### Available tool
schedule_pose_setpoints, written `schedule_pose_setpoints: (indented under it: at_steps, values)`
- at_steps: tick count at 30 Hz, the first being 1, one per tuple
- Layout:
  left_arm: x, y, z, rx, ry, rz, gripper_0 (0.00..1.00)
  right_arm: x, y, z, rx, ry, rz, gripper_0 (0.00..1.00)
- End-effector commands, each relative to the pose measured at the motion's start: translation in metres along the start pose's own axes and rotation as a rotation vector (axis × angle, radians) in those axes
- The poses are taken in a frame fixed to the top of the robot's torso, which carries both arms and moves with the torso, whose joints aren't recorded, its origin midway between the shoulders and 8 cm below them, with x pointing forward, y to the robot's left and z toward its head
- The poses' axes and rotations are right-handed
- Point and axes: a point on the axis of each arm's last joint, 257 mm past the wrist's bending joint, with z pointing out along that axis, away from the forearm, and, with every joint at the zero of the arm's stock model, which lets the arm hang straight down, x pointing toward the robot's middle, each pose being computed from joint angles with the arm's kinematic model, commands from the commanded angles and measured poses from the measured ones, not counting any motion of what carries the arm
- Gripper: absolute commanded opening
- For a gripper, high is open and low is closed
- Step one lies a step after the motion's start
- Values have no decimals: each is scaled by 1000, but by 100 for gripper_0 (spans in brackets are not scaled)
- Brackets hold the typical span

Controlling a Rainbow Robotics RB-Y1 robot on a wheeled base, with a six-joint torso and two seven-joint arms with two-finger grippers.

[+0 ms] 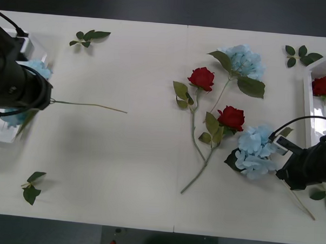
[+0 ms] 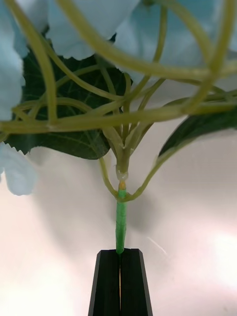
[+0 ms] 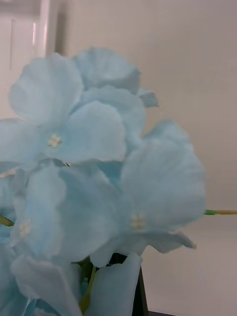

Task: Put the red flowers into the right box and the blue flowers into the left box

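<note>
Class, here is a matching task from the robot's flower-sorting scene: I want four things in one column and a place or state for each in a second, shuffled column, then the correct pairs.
Column A
1. right end effector
2. left end effector
3. shallow plain white plastic tray (right box)
4. two small red artificial roses mid-table

Column B
a. lying on the white table, outside both boxes
b. holds one red rose
c. shut on the green stem of a light-blue hydrangea
d. over the left box, with another blue hydrangea

Pairs: 1-c, 2-d, 3-b, 4-a
</note>
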Motion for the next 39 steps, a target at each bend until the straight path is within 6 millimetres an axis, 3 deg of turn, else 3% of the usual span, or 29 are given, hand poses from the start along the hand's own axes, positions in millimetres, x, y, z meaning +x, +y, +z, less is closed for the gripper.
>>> schedule_pose_setpoints:
  at_steps: [1,9,12,15,18,25,27,28,29,30,32,34,39]
  values:
    - [-33,47,-26,-74,-48,32,0,-25,-16,-37,25,-54,-49,0]
    - [-64,132,-39,-169,-42,22,0,-64,-7,-91,-60,-195,-7,0]
    - [-79,167,-35,-196,-59,16,0,-82,-1,-114,-111,-280,32,0]
    - [-88,189,-32,-208,-71,7,0,-97,4,-133,-150,-327,69,0]
    - [-98,216,-28,-223,-88,0,0,-127,20,-158,-241,-405,127,0]
    - [-107,256,-28,-287,-86,14,1,-201,61,-196,-464,-560,258,0]
    - [-110,261,-28,-306,-98,25,20,-222,71,-205,-515,-592,281,0]
    - [-111,263,-29,-314,-100,25,39,-235,78,-210,-549,-614,295,0]
    - [-111,264,-29,-315,-100,24,50,-241,81,-213,-564,-625,301,0]
    - [-112,265,-28,-316,-104,23,71,-255,87,-219,-597,-649,314,0]
    - [-113,265,-28,-316,-107,23,92,-278,99,-227,-651,-682,333,0]
    - [-113,264,-29,-312,-111,23,100,-298,109,-235,-705,-717,354,0]
    - [-115,252,-29,-259,-117,17,100,-346,137,-256,-813,-794,380,0]
